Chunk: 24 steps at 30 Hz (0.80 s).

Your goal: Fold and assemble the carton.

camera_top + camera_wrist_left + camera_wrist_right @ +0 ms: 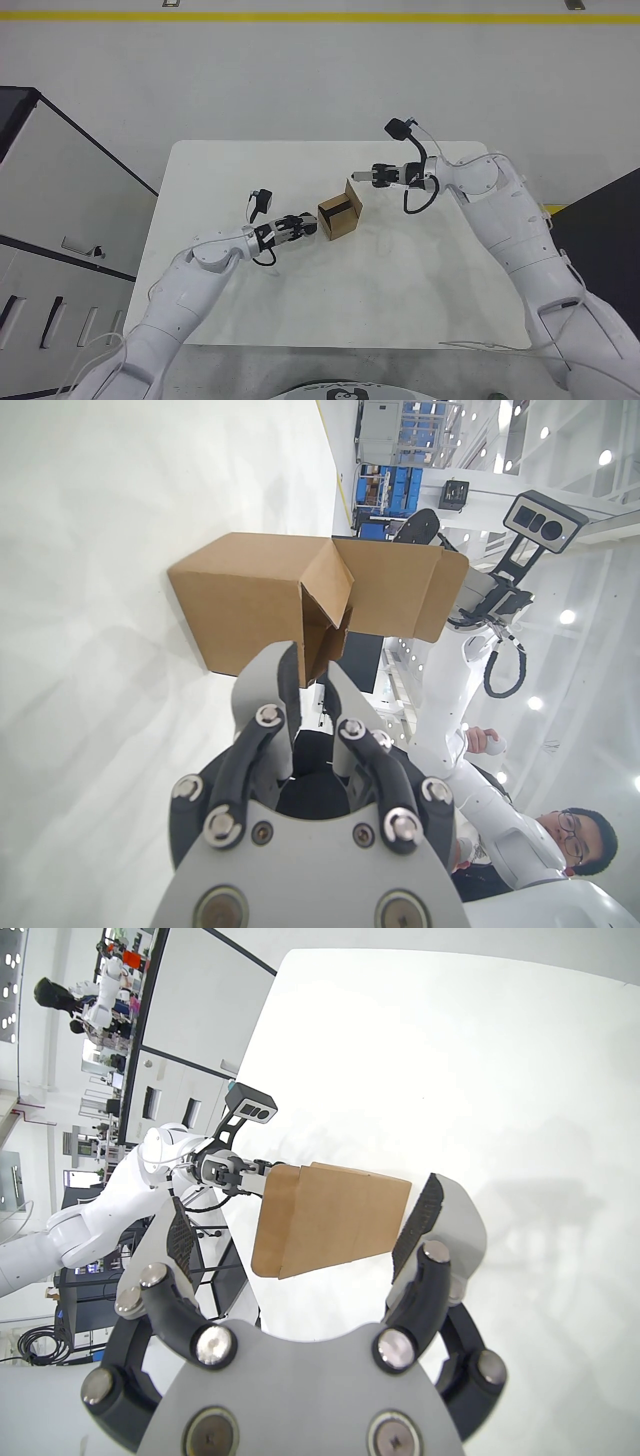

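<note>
An industrial lab hall: yellow floor line [320, 16], racks of blue bins [402, 475], ceiling spotlights [567, 616].

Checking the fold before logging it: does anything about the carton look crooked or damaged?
No clear tear shows, but the carton is only half assembled: in the left wrist view one end flap is tucked in at a slant, its edge not held by the left gripper, while a long flap juts out unfolded.

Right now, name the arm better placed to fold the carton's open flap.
Right, probably: the right end effector is open beside the raised flap; the left end effector is closing beside the carton, not yet gripping it.
</note>
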{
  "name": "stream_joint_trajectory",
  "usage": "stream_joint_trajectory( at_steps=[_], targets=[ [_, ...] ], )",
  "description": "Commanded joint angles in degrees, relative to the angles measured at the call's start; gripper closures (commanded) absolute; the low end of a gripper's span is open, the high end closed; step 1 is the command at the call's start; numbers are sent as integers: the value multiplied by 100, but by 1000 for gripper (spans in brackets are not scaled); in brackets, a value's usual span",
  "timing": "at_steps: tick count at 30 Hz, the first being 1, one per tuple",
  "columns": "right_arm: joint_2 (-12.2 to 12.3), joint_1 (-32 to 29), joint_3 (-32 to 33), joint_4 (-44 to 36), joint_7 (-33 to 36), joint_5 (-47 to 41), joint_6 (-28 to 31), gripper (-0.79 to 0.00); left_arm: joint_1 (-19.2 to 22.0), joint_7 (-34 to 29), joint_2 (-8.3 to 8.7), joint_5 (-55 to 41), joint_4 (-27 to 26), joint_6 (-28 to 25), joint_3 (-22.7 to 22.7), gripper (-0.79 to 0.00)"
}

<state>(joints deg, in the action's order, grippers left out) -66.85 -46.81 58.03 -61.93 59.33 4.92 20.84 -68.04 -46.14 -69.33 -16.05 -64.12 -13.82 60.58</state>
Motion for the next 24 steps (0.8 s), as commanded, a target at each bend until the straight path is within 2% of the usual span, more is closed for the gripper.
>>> stream_joint_trajectory(
  at_steps=[1,10,15,19,21,24],
  targets=[
    [-5,2,-16,43,-22,-17,-21,-785,15,60,-22,-12,51,22,-59,0],
    [-37,57,-143,164,-41,-16,-23,-757,234,289,-159,-40,419,-54,-356,0],
    [-49,65,-202,178,-16,-18,-5,-690,326,332,-208,-56,546,-116,-434,0],
    [-48,77,-219,177,0,-9,-4,-665,375,322,-242,-88,626,-161,-487,0],
    [-47,82,-226,169,17,-6,-3,-613,396,317,-255,-91,659,-178,-506,0],
    [-43,110,-239,139,40,50,-17,-471,418,314,-270,-96,703,-199,-519,0]
  ],
)
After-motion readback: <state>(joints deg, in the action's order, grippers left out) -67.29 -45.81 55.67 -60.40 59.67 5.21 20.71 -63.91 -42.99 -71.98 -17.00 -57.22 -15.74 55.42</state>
